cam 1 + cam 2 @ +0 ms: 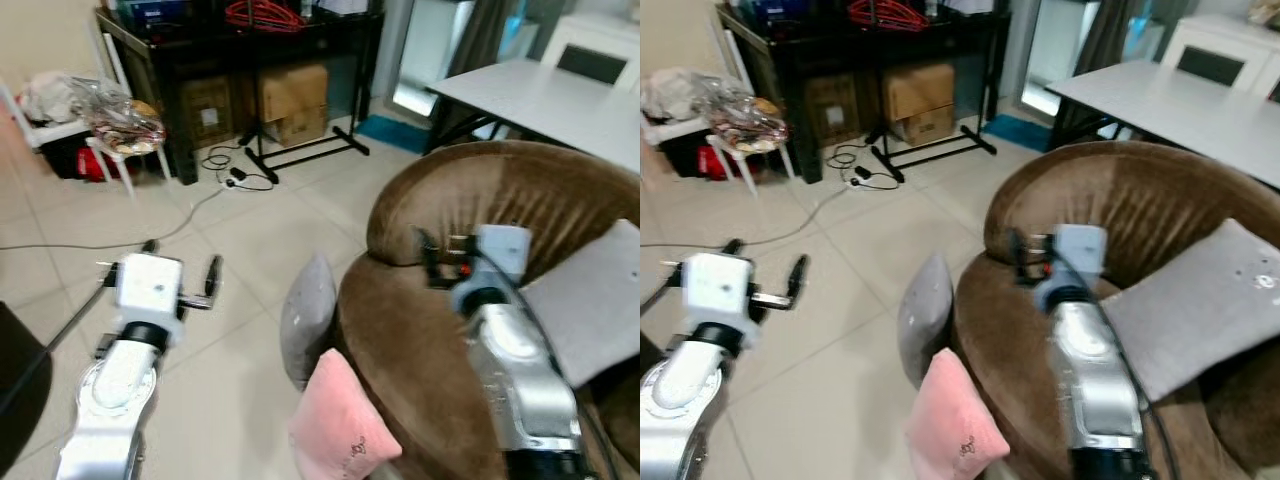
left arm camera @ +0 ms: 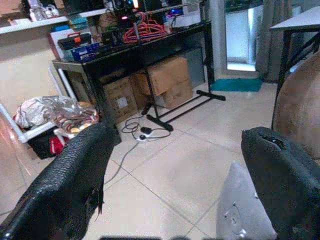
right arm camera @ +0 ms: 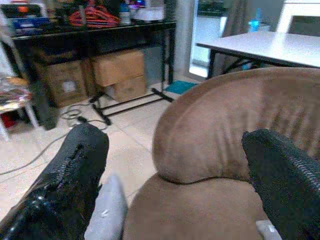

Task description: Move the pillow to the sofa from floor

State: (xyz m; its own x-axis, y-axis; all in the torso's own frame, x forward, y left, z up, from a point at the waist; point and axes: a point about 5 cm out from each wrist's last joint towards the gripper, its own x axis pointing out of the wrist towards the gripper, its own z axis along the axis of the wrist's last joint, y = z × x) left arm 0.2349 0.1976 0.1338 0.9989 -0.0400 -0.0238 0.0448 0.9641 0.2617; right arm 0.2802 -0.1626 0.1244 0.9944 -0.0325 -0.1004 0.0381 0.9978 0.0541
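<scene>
A grey pillow (image 1: 308, 318) stands on edge on the tiled floor, leaning against the front of the round brown sofa (image 1: 470, 200). A pink pillow (image 1: 340, 425) leans there too, nearer to me. Another grey pillow (image 1: 590, 300) lies on the sofa seat at the right. My left gripper (image 1: 182, 262) is open above the bare floor, left of the floor pillows; its wrist view catches the grey pillow (image 2: 240, 210) beside one finger. My right gripper (image 1: 440, 262) is open over the sofa's seat, with the sofa's back (image 3: 210, 130) ahead of it and nothing held.
A black desk (image 1: 240, 50) with cardboard boxes (image 1: 295, 100) under it stands at the back. Cables (image 1: 230, 175) and a black stand's feet (image 1: 300, 150) lie on the floor before it. A white chair with bags (image 1: 120, 125) is at back left, a white table (image 1: 540, 95) at back right.
</scene>
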